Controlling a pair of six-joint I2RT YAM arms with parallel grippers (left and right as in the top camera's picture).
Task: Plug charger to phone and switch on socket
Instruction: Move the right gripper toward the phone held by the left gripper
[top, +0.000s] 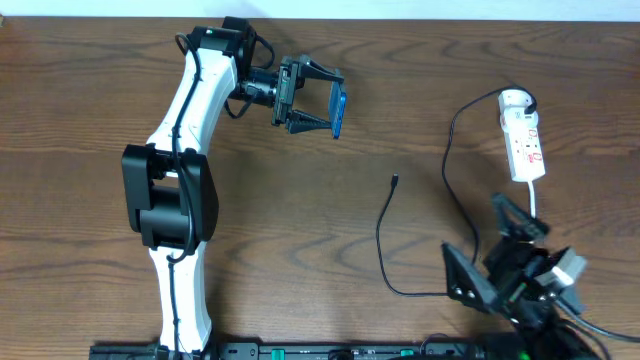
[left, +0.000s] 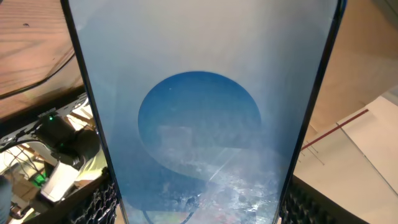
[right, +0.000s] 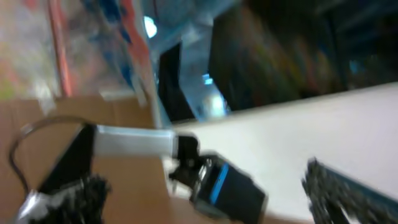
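The phone (top: 339, 112) stands on edge above the table at the back, its blue screen facing left, with my left gripper (top: 334, 103) shut on its two long sides. In the left wrist view the blue-and-white screen (left: 199, 124) fills the frame between the finger pads (left: 102, 202). The charger's thin black cable (top: 379, 235) lies on the wood, its tip (top: 394, 180) right of centre and free. The white socket (top: 524, 138) lies at the right. My right gripper (top: 488, 243) hovers open below the socket, holding nothing; its wrist view is blurred.
The socket's white cord (top: 533, 195) runs down toward my right arm. The charger cable loops up to the socket's far end (top: 514, 97). The left arm's white body (top: 180, 180) crosses the table's left side. Black base hardware (top: 300, 352) lines the front edge.
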